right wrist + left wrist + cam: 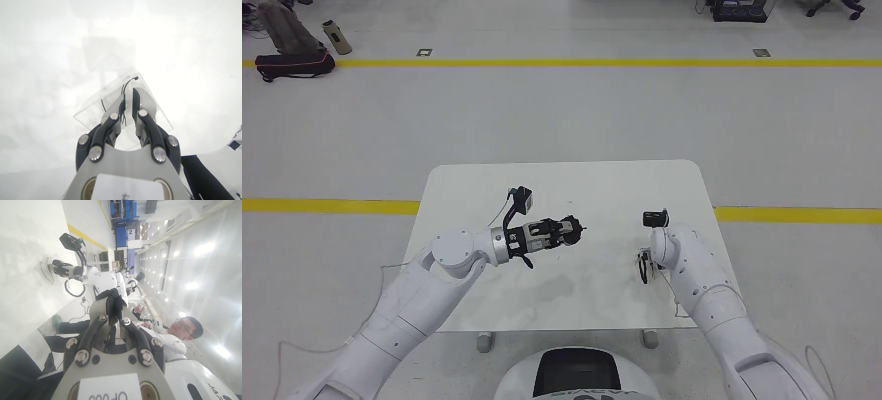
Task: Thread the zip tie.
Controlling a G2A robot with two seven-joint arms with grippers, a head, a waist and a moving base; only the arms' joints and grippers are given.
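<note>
My left gripper [577,230] hovers above the middle of the white table [562,185], shut on a bulky black bundle. Further right, my right gripper [642,267] points down at a clear plastic plate [88,108]. It is open with a narrow gap. A black zip tie [130,80] curves across that plate, its strap lying along one finger pad [122,106] and its head past the fingertips. The left wrist view shows the right gripper [49,266] at the plate [54,256] from the side.
The tabletop around the plate is bare white. The table's right edge [712,215] runs close by the right arm. Yellow floor lines pass behind and beside the table.
</note>
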